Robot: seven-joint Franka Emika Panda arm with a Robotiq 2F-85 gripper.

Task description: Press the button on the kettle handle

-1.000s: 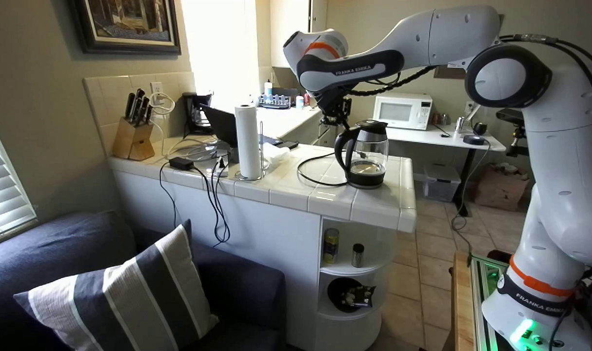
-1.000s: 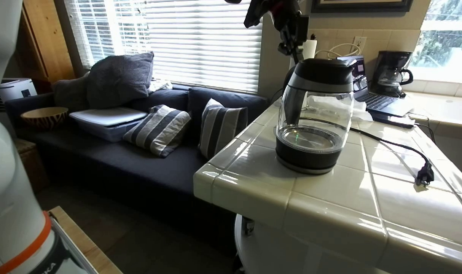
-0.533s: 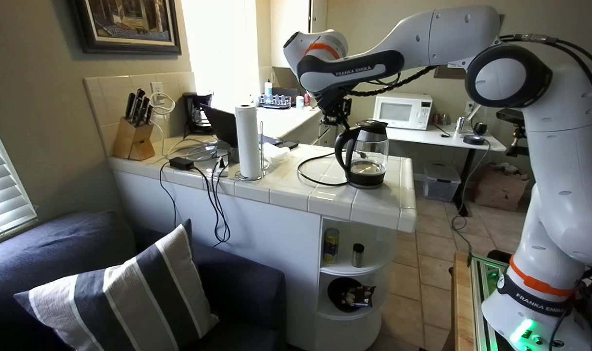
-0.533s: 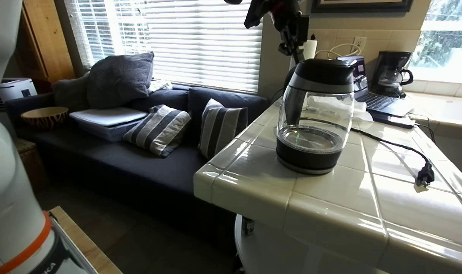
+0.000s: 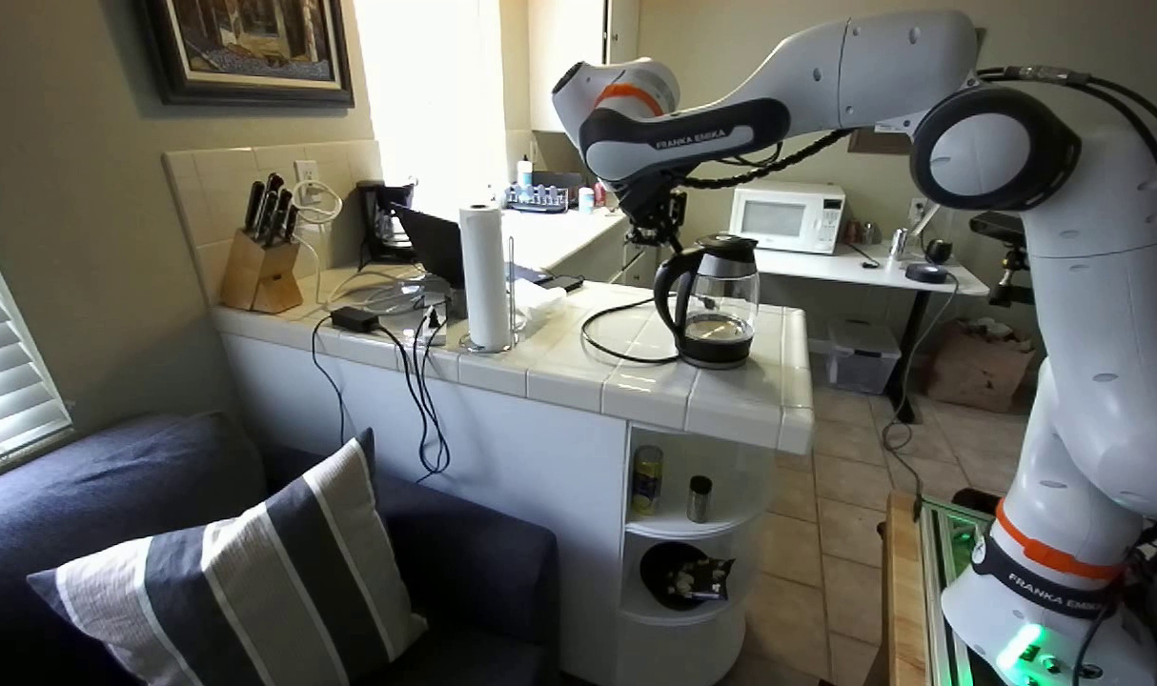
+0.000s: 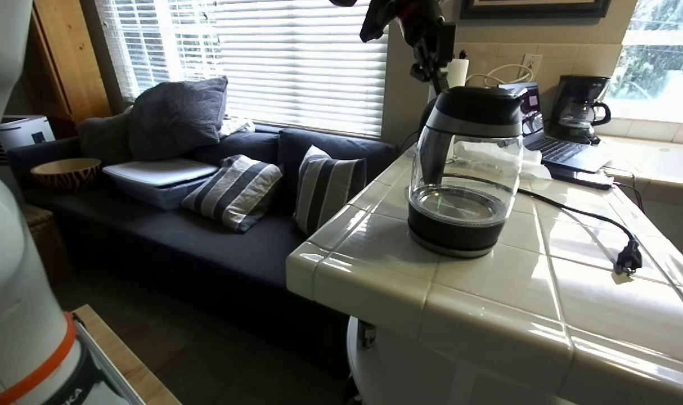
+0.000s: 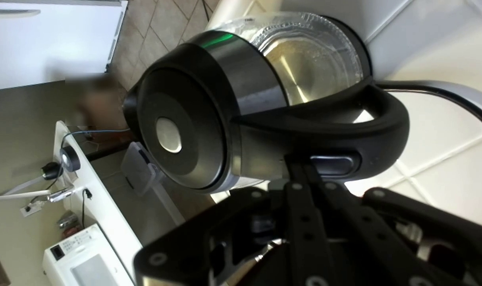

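Observation:
The glass kettle (image 5: 731, 291) stands upright on the tiled counter. It also shows in an exterior view (image 6: 470, 163) and in the wrist view (image 7: 193, 99), with a black lid and base. Its black kettle handle (image 5: 666, 291) curves down one side; the handle fills the middle of the wrist view (image 7: 372, 145). A dark, pale-rimmed oblong button (image 7: 336, 165) sits on the handle. My gripper (image 7: 299, 159) is shut and empty, fingertips together over the handle at the button's lid-side end, covering that end. I cannot tell whether the tips touch the button. The gripper (image 5: 676, 246) points down at the handle top.
A power cord (image 6: 583, 211) with a plug lies on the counter (image 6: 369, 275) beside the kettle. A paper towel roll (image 5: 484, 276), a laptop (image 6: 566, 149) and a coffee maker (image 6: 580, 107) stand farther along. The counter edge is close to the kettle.

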